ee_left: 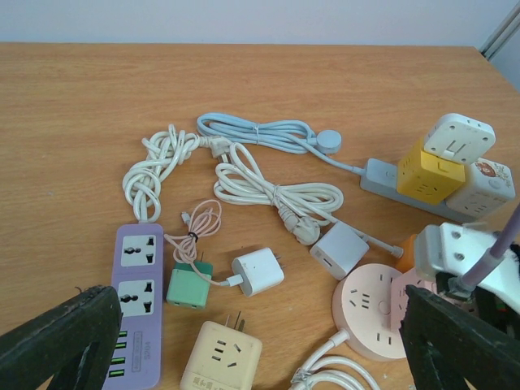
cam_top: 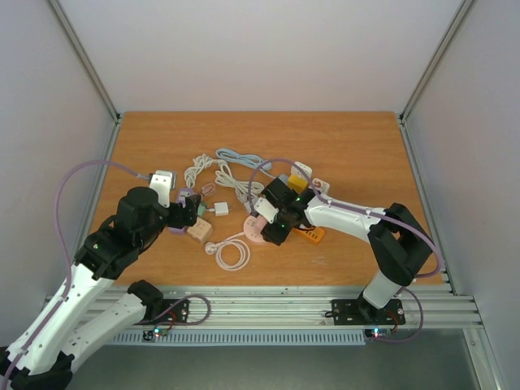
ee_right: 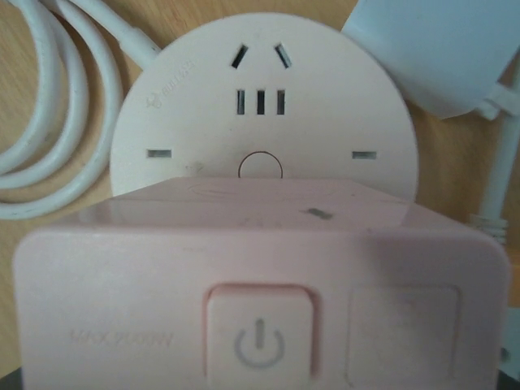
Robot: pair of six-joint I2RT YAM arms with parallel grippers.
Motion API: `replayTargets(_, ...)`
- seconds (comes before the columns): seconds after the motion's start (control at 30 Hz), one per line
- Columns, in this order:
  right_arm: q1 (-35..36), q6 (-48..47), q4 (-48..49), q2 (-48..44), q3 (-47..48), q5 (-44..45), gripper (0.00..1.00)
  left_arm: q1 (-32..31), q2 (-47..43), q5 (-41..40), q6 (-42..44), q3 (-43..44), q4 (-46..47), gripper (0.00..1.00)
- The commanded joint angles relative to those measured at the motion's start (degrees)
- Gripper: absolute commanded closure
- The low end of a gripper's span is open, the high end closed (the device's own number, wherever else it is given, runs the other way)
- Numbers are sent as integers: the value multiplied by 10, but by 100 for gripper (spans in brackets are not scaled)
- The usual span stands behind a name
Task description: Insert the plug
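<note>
A pink plug block with a power button fills the lower half of the right wrist view. My right gripper is shut on it, though its fingers are hidden behind the block. Just beyond the block's far edge lies the round pink socket, face up on the table, at the centre of the top view. The plug hangs close over the socket's near side; I cannot tell if they touch. My left gripper is wide open and holds nothing, hovering over the adapters to the left.
A purple power strip, a cream adapter, a green adapter and a white charger lie under the left gripper. Coiled white cables, a white cube and a grey strip carrying a yellow cube lie behind.
</note>
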Motion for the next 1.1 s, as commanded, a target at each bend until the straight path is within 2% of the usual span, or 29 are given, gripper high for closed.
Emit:
replayTargets(0.0, 6, 6, 4, 36, -48, 55, 70, 1, 3, -11, 7, -7, 27, 6)
replayTargets(0.33, 9, 4, -16, 41, -33, 61, 67, 1, 4, -14, 7, -7, 26, 6)
replayTargets(0.4, 9, 11, -19, 24, -26, 52, 60, 1, 5, -14, 7, -7, 26, 6)
replayTargets(0.53, 9, 26, -13, -16, -13, 34, 38, 1, 7, -13, 7, -6, 27, 6)
replayTargets(0.63, 9, 31, -11, -38, -2, 17, 31, 1, 8, -13, 7, -6, 26, 6)
replayTargets(0.87, 8, 31, -7, -55, 18, -6, 19, 1, 9, -11, 7, -6, 25, 6)
replayTargets(1.07, 8, 31, -12, -29, 27, -3, 21, 1, 10, -11, 7, -6, 26, 6)
